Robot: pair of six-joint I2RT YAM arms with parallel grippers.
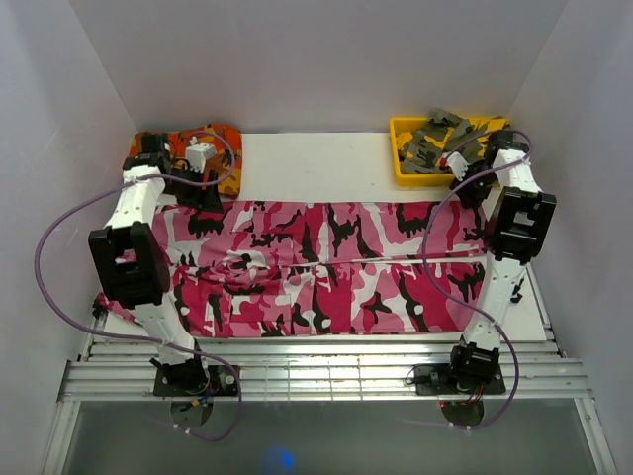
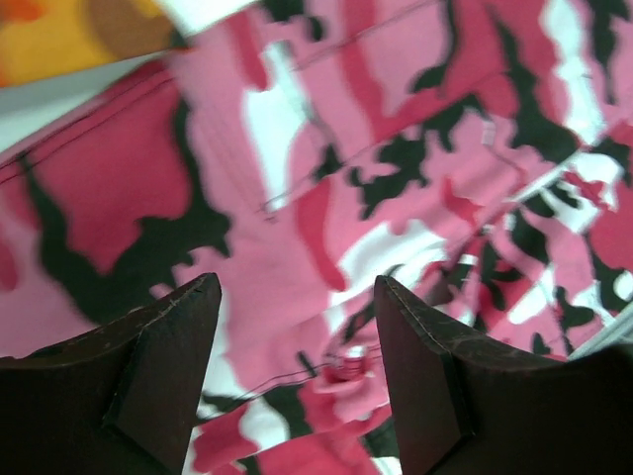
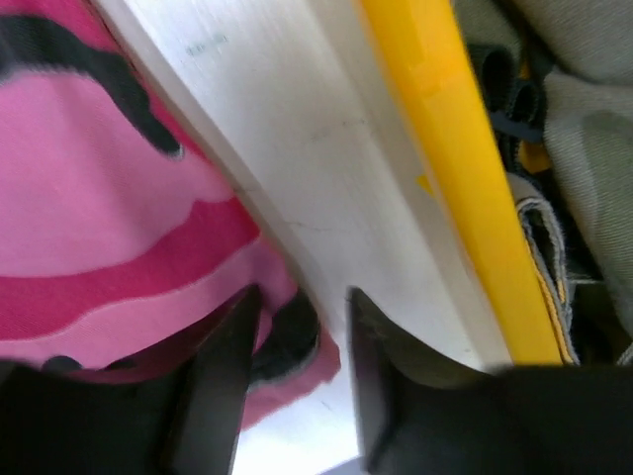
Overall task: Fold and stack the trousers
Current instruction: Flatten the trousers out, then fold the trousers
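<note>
**On the table [image 1: 316, 158]: trousers [image 1: 326, 267] laid flat**

They span most of it, and bare board shows behind and at the right. The left gripper [image 2: 297, 287] gapes over the waist, holding nothing. The right wrist view shows the right gripper [image 3: 304, 292] half open astride the hem corner, near the yellow bin [image 3: 445, 148].

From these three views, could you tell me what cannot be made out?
Right wrist view: blur hides whether the right gripper pinches the trousers.
Top view: the left arm covers part of the orange trousers.
Top view: the right arm hides part of the yellow bin contents.
</note>
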